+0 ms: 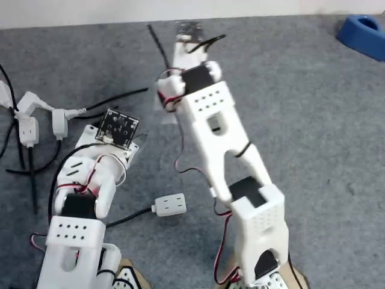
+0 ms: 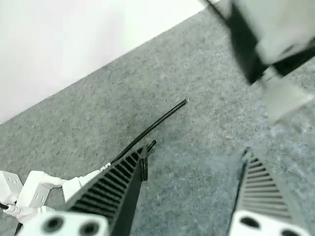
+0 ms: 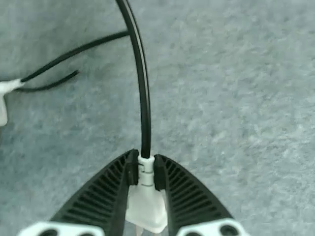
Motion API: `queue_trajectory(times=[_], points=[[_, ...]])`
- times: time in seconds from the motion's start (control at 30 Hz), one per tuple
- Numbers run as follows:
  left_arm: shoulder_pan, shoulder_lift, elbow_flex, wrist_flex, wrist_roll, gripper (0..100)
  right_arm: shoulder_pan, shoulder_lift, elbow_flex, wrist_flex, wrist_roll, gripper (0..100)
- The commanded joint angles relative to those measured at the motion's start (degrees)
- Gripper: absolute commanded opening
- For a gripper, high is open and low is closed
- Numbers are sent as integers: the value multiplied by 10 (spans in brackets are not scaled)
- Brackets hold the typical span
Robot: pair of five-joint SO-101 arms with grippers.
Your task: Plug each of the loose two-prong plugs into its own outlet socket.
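Right gripper: clamped on white two-prong plug; black cord runs off from it.
Left gripper: spread wide, empty, above grey carpet.
Outlet socket: lying on carpet, well apart from both grippers.

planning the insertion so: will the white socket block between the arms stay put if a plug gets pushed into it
Probably not: the socket block looks small and light and lies loose on the carpet, so it would likely slide. Its black cord may make it pivot rather than move straight.
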Motion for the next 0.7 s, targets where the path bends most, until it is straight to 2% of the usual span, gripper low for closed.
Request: queue_trajectory(times=[0.0, 0.37, 0.47, 0.67], points=[[8, -12, -2, -11, 4, 294, -38, -15, -36, 10, -14, 5], [7, -12, 15, -14, 4, 293, -62, -15, -30, -4, -69, 5], [5, -12, 29, -19, 4, 265, -80, -15, -35, 5, -69, 5], [-45, -14, 28, -29, 5, 260, -56, -13, -31, 2, -66, 5]])
